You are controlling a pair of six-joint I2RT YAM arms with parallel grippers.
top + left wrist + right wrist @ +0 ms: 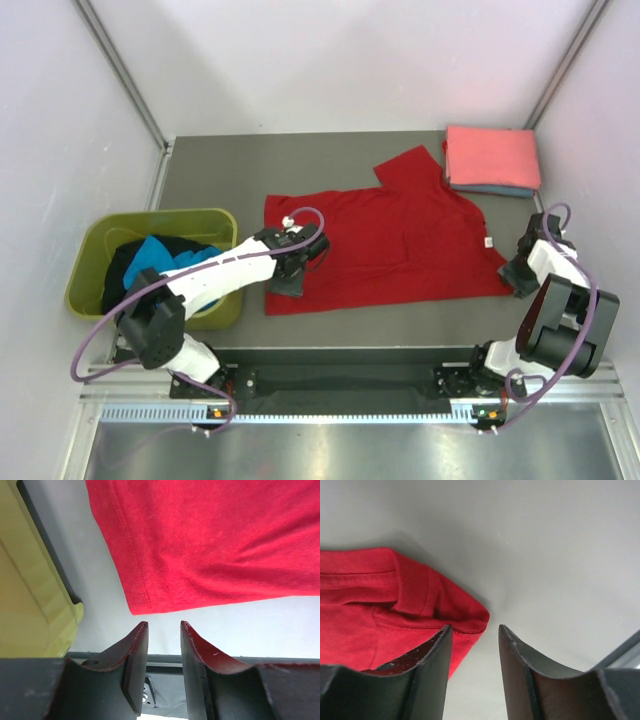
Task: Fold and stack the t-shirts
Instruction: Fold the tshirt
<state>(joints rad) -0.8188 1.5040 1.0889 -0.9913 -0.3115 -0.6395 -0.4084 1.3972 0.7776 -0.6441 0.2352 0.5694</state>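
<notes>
Looking at the red t-shirt [400, 240], we have it lying spread on the bench [250, 170], right of centre, one sleeve reaching towards the far right corner. There a folded salmon-pink shirt [492, 155] tops a blue shirt [495, 189], of which only an edge shows.

So we judge the fold of the red one is just starting. The left pincer [164, 624] hovers at its near-left hem corner, jaws apart and empty. The right pincer [474, 627] sits at the near-right corner, also parted, nothing between the jaws. Next, each needs to close on its corner, catching the cloth cleanly, then lift together.

Whether the right one's inner finger touches the cloth, we cannot tell. In the olive tub [160, 215] at left, turquoise [160, 255] and black cloth [125, 265] are bundled and partly hidden by the left arm; how many shirts, we can't say.
</notes>
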